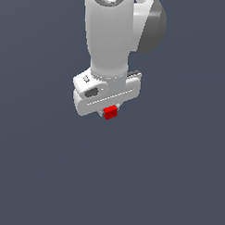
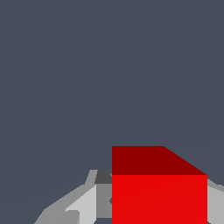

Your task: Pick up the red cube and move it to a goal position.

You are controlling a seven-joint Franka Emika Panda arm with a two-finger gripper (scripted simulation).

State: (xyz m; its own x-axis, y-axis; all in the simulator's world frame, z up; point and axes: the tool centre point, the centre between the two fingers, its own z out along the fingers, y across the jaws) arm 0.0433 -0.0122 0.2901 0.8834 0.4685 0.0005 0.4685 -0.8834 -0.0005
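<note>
The white arm [image 1: 110,35] is hanging down from the top of the exterior view, its wide wrist section pointing straight at the flat grey-blue surface [image 1: 167,181]. At its lower end the claw [image 1: 109,113] is pinching the red cube [image 1: 110,112]: the cube is sitting directly under the pale hand body, tucked between the short fingers, with only its top and front faces poking out beneath the hand. Whether the cube is touching the surface or hanging clear of it cannot be told from these renders, since no shadow is showing.

In the wrist view the red cube [image 2: 159,192] is filling the space between the fingers [image 2: 85,205]. A bright front face and a darker adjoining face are showing, both flat and unmarked. One light grey finger is pressing close against one side of the cube, and a sliver of the other finger is peeking out on the opposite side, so the claw [image 2: 153,205] is closing tightly on the cube rather than standing spread.

No brand, label or readable writing is showing anywhere. The only mark on the hand is a small dark patch on the side of the body, too blurred to read as letters. The cube's faces are carrying no print. Beyond the claw, only the plain grey-blue surface is showing.
</note>
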